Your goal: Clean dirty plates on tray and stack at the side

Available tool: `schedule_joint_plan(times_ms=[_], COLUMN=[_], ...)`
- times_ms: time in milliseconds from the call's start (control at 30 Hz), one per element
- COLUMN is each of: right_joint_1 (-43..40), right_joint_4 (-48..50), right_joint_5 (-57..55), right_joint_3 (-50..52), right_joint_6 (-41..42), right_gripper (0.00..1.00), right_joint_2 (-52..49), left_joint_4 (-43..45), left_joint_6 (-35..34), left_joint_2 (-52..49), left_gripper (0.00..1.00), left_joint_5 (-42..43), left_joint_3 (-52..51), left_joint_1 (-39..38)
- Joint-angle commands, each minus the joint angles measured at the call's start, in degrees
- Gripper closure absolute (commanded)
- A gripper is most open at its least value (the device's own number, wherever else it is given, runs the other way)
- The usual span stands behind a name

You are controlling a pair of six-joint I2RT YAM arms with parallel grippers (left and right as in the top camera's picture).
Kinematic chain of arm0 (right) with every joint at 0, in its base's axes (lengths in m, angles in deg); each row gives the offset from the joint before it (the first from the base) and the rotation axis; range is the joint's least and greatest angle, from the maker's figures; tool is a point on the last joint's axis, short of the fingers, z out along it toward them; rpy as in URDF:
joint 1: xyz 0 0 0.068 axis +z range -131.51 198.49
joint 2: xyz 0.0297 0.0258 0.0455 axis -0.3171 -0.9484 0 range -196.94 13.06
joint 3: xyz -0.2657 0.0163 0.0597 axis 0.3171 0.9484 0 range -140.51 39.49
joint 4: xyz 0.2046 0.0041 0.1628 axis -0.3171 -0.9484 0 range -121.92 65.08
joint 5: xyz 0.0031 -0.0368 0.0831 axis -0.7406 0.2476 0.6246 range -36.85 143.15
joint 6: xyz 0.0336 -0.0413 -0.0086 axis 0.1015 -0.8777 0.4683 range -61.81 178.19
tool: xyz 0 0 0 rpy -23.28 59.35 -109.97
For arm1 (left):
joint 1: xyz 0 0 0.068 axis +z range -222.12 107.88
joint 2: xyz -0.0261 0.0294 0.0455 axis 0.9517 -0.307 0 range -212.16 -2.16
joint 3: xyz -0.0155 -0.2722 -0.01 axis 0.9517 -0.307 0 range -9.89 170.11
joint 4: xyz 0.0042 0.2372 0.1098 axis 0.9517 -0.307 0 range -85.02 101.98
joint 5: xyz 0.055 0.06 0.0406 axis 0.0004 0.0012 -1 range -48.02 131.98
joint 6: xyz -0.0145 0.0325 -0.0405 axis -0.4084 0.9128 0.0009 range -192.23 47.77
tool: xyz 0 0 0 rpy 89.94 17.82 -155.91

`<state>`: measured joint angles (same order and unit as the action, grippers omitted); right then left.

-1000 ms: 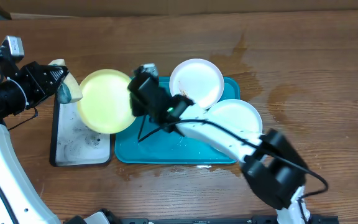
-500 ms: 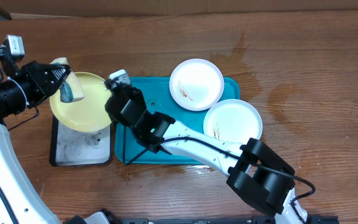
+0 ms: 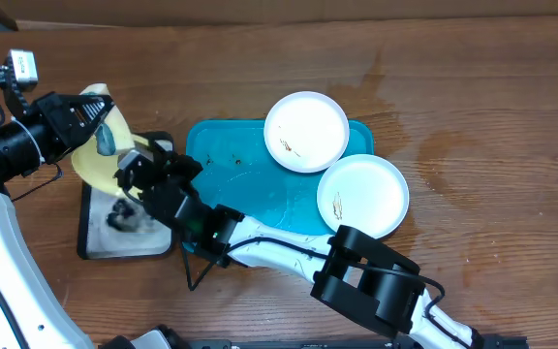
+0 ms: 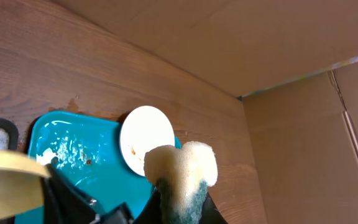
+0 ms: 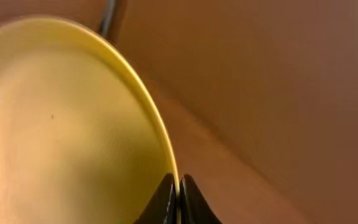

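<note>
Yellow-green round plate [image 5: 73, 124], rim clamped in my right hand [image 5: 178, 184], may slip if my left hand [image 4: 179, 205], clamping a yellow foam sponge [image 4: 182, 163], presses.

Two white plates [image 3: 306, 131] on teal tray [image 3: 248, 173]

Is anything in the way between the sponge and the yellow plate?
No, nothing visible is. The left gripper holds the sponge right next to the yellow plate, which the right gripper pinches by its rim over the black-rimmed tray.
</note>
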<state>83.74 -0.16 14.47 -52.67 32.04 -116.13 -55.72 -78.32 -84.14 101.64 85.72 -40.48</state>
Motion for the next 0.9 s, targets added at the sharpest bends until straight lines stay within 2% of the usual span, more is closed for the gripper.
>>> schedule_joint_plan(times_ms=[0, 133, 333, 533, 700, 867], right_joint_1=[0.0, 0.0, 0.0, -1.5, -4.9, -11.9], right_joint_4=[5.0, 5.4, -2.9, -13.2, -21.8, -31.8], right_joint_5=[-5.9, -6.8, -8.3, -4.6, 7.1, 25.3], right_joint_3=[-1.2, -1.2, -1.3, -1.3, -1.3, -1.3], right_joint_6=[-9.8, -8.7, 3.7, 18.6, 33.4, 46.3], right_gripper=[0.96, 0.96, 0.96, 0.96, 0.96, 0.96], right_joint_2=[1.2, 1.2, 1.9, 5.6, 11.0, 14.2], left_joint_4=[0.2, 0.2, 0.3, 0.5, 0.5, 0.5], left_joint_6=[-0.8, -0.8, -0.7, -0.7, -0.7, -0.7], left_joint_2=[0.0, 0.0, 0.0, 0.0, 0.0, 0.0], left_gripper=[0.96, 0.96, 0.96, 0.96, 0.96, 0.96], left_joint_5=[1.7, 1.7, 1.4, 1.2, 1.2, -2.1], left_joint_3=[1.3, 1.3, 1.3, 1.3, 1.3, 1.3], left_joint_1=[0.3, 0.3, 0.3, 0.3, 0.2, 0.2])
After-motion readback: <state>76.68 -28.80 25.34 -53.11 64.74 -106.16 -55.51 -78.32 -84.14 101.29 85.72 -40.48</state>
